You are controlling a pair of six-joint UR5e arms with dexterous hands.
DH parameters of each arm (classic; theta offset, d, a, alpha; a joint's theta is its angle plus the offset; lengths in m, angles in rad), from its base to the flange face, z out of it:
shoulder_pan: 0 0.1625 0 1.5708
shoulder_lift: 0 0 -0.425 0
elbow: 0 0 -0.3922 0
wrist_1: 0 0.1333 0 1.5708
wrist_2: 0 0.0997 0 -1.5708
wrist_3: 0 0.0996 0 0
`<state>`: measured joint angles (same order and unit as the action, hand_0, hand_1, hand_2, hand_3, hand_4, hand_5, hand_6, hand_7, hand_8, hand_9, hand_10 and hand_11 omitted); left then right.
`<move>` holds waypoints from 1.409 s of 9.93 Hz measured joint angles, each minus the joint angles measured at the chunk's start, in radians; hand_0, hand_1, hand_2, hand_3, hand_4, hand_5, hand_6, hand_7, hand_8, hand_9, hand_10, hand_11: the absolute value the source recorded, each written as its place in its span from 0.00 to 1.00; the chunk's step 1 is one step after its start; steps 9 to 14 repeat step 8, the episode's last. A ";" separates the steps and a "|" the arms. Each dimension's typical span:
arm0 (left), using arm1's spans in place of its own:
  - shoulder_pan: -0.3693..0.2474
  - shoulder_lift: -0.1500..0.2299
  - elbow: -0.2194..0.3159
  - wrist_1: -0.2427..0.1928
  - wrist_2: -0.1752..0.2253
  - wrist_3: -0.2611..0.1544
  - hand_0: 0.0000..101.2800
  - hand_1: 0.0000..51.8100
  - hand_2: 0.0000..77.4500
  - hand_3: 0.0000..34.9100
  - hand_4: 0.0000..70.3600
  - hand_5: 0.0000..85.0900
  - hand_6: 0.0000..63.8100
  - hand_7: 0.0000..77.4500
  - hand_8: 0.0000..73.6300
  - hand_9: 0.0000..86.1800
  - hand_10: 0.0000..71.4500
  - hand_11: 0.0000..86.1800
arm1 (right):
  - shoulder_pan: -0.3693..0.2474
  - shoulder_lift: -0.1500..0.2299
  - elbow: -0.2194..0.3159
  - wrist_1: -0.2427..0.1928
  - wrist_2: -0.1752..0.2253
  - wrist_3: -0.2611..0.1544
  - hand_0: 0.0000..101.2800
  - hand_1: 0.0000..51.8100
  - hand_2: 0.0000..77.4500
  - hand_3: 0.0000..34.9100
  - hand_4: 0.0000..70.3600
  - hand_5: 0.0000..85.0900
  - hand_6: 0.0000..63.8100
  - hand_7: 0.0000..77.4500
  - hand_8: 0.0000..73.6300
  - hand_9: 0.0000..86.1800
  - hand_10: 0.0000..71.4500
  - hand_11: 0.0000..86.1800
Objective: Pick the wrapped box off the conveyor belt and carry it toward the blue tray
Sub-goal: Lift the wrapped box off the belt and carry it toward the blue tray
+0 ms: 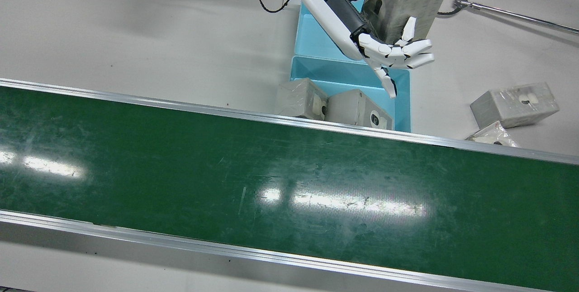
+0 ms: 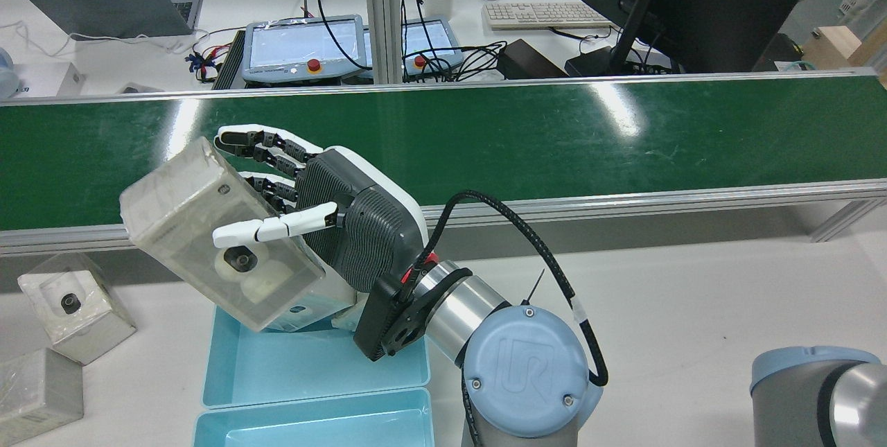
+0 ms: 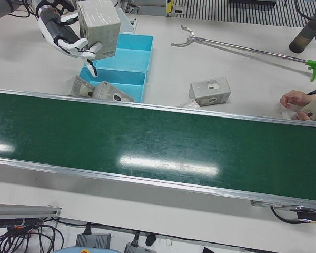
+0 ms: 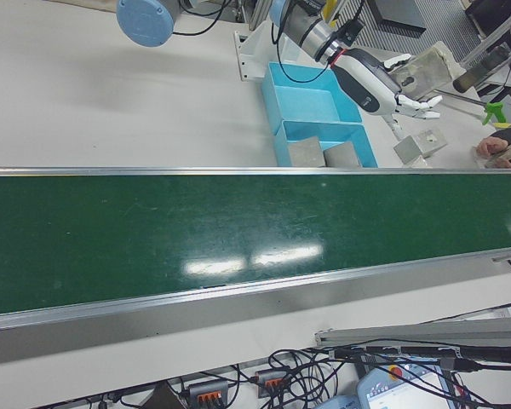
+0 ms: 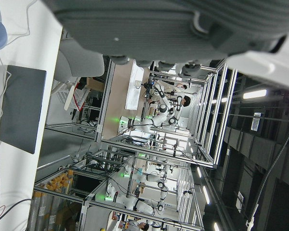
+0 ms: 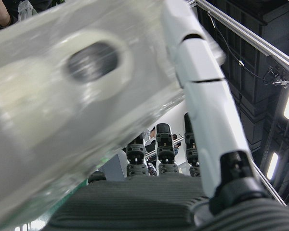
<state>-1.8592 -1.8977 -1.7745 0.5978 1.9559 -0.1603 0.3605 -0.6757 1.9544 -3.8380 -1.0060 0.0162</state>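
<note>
Observed from the rear view, positions referred to the light-blue plastic tray (image 2: 312, 364), which is a pair of open bins set end to end on the white surface (image 2: 693, 308).

1. Well left of the tray, two loose film-wrapped grey boxes (image 2: 73, 305) (image 2: 38, 384) rest on the surface, the upper one tilted.
2. Over the tray's left end, the wrapped box (image 2: 201, 225), a pale oblong carton in clear film with a round dark fitting behind its window, is held in the air. It is tilted and is clear of the long green conveyor belt (image 2: 554, 135), which runs along the tray's far side. The left-front view shows it raised above the bins and not resting in them.
3. Just right of that box is the right hand (image 2: 346, 225), with a white shell and a dark ribbed body. Its fingers (image 2: 270, 229) are clamped on the box. One lies across the windowed face and the others wrap the opposite side.
4. In the front view, the bin nearest the belt holds two further wrapped boxes (image 1: 301, 99) (image 1: 357, 108), side by side against the belt rail.
5. The left hand (image 5: 149, 24) appears only in its own camera, as a dark ribbed body at the picture's edge. Its fingers are apart.
6. In the left-front view, far right of the tray, a person's hand (image 3: 297, 98) rests at the belt edge.
</note>
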 joint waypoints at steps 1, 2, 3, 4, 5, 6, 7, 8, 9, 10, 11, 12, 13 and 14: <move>0.000 0.000 0.000 0.000 0.000 0.000 0.00 0.00 0.01 0.00 0.00 0.01 0.01 0.00 0.01 0.00 0.01 0.01 | 0.000 -0.004 0.002 0.000 0.001 0.000 0.55 0.04 0.39 0.45 0.20 0.35 0.09 0.16 0.37 0.34 0.00 0.01; 0.000 0.000 0.000 0.000 0.000 0.000 0.00 0.00 0.01 0.00 0.00 0.01 0.01 0.00 0.01 0.01 0.01 0.01 | 0.000 -0.006 0.003 0.000 0.001 0.001 0.50 0.65 0.12 0.45 0.19 0.35 0.09 0.16 0.22 0.21 0.00 0.01; 0.000 0.000 0.000 0.000 0.000 0.000 0.00 0.00 0.01 0.00 0.00 0.01 0.01 0.01 0.01 0.00 0.01 0.01 | 0.000 -0.007 0.004 -0.001 0.001 0.001 0.49 0.36 0.18 0.48 0.19 0.33 0.09 0.16 0.04 0.11 0.00 0.01; 0.000 0.000 0.000 0.000 0.000 0.000 0.00 0.00 0.01 0.00 0.00 0.01 0.01 0.01 0.01 0.00 0.01 0.01 | 0.000 -0.009 0.006 -0.002 0.001 0.001 0.49 0.36 0.18 0.48 0.19 0.33 0.09 0.16 0.04 0.11 0.00 0.01; 0.000 0.000 0.000 0.000 0.000 0.000 0.00 0.00 0.01 0.00 0.00 0.01 0.01 0.01 0.01 0.00 0.01 0.01 | 0.002 -0.017 0.011 -0.003 0.002 0.002 0.50 0.41 0.12 0.56 0.17 0.33 0.09 0.16 0.00 0.02 0.00 0.01; 0.000 0.000 0.000 0.000 0.000 0.000 0.00 0.00 0.01 0.00 0.00 0.01 0.01 0.00 0.01 0.00 0.01 0.01 | 0.013 -0.032 0.016 -0.004 0.003 0.003 0.51 0.35 0.14 0.55 0.17 0.33 0.07 0.15 0.00 0.01 0.00 0.01; 0.000 0.000 0.000 0.000 0.000 0.000 0.00 0.00 0.01 0.00 0.00 0.01 0.01 0.00 0.01 0.00 0.01 0.01 | 0.037 -0.058 0.020 -0.004 0.004 0.005 0.51 0.35 0.14 0.55 0.17 0.33 0.07 0.15 0.00 0.01 0.00 0.01; 0.000 0.000 0.000 0.000 0.000 0.000 0.00 0.00 0.01 0.00 0.00 0.01 0.01 0.01 0.01 0.00 0.01 0.01 | 0.072 -0.092 0.021 -0.004 0.004 0.005 0.51 0.37 0.18 0.44 0.15 0.37 0.08 0.12 0.00 0.01 0.00 0.01; 0.000 0.000 0.000 0.000 0.000 0.000 0.00 0.00 0.01 0.00 0.00 0.01 0.01 0.01 0.01 0.00 0.01 0.01 | 0.072 -0.092 0.021 -0.004 0.004 0.005 0.51 0.37 0.18 0.44 0.15 0.37 0.08 0.12 0.00 0.01 0.00 0.01; 0.000 0.000 0.000 0.000 0.000 0.000 0.00 0.00 0.01 0.00 0.00 0.01 0.01 0.01 0.01 0.00 0.01 0.01 | 0.072 -0.092 0.021 -0.004 0.004 0.005 0.51 0.37 0.18 0.44 0.15 0.37 0.08 0.12 0.00 0.01 0.00 0.01; 0.000 0.000 0.000 0.000 0.000 0.000 0.00 0.00 0.01 0.00 0.00 0.01 0.01 0.01 0.01 0.00 0.01 0.01 | 0.072 -0.092 0.021 -0.004 0.004 0.005 0.51 0.37 0.18 0.44 0.15 0.37 0.08 0.12 0.00 0.01 0.00 0.01; 0.000 0.000 0.000 0.000 0.000 0.000 0.00 0.00 0.01 0.00 0.00 0.01 0.01 0.01 0.01 0.00 0.01 0.01 | 0.072 -0.092 0.021 -0.004 0.004 0.005 0.51 0.37 0.18 0.44 0.15 0.37 0.08 0.12 0.00 0.01 0.00 0.01; 0.000 0.000 0.000 0.000 0.000 0.000 0.00 0.00 0.01 0.00 0.00 0.01 0.01 0.01 0.01 0.00 0.01 0.01 | 0.072 -0.092 0.021 -0.004 0.004 0.005 0.51 0.37 0.18 0.44 0.15 0.37 0.08 0.12 0.00 0.01 0.00 0.01; 0.000 0.000 0.000 0.000 0.000 0.000 0.00 0.00 0.01 0.00 0.00 0.01 0.01 0.01 0.01 0.00 0.01 0.01 | 0.072 -0.092 0.021 -0.004 0.004 0.005 0.51 0.37 0.18 0.44 0.15 0.37 0.08 0.12 0.00 0.01 0.00 0.01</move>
